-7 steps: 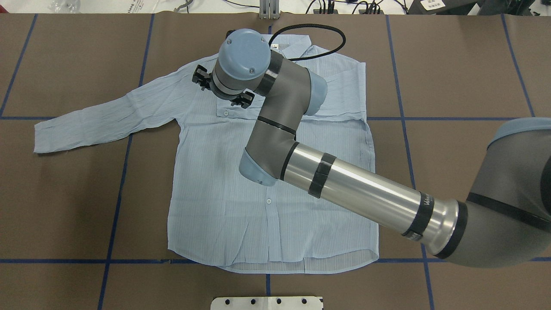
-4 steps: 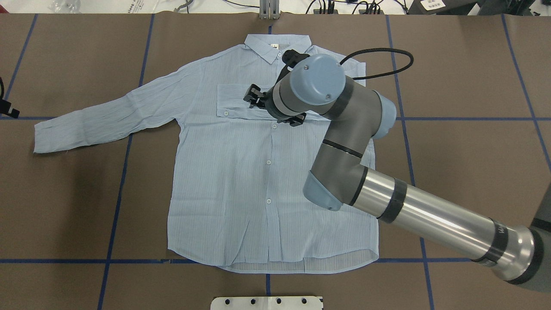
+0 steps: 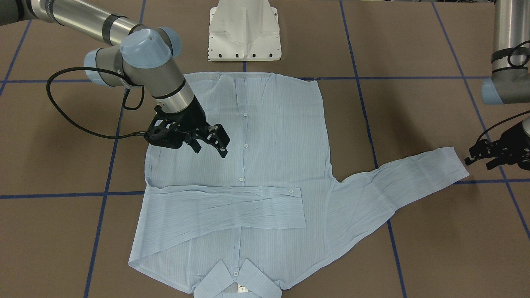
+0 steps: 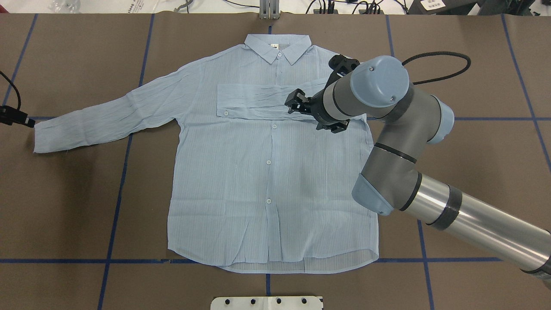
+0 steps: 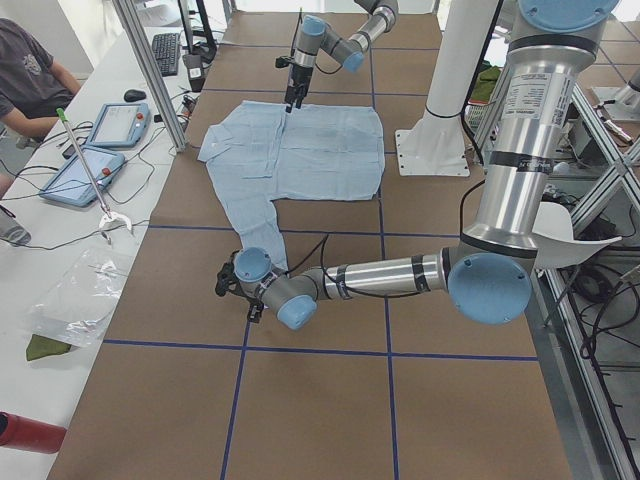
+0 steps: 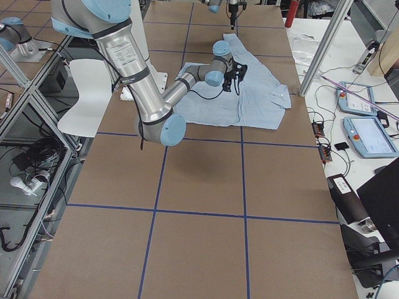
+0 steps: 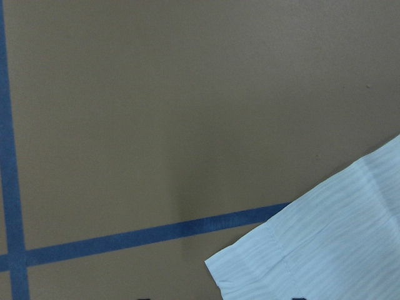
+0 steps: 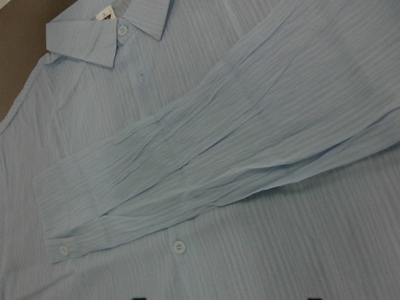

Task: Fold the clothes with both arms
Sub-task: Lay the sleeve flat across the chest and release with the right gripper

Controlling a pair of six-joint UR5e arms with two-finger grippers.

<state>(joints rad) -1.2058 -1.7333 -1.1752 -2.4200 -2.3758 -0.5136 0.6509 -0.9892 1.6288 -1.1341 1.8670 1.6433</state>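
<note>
Hovering over the shirt (image 4: 258, 181), right gripper (image 3: 210, 148) spread and empty; left gripper (image 3: 479, 159) wide beside the outstretched cuff (image 3: 453, 163).

Bright even light, soft shadows, pics sharp.

Right arm (image 4: 389, 170) is slanting in from the tabletop's (image 4: 64, 206) right edge, blocking passage there; both left corners are lying open.
</note>
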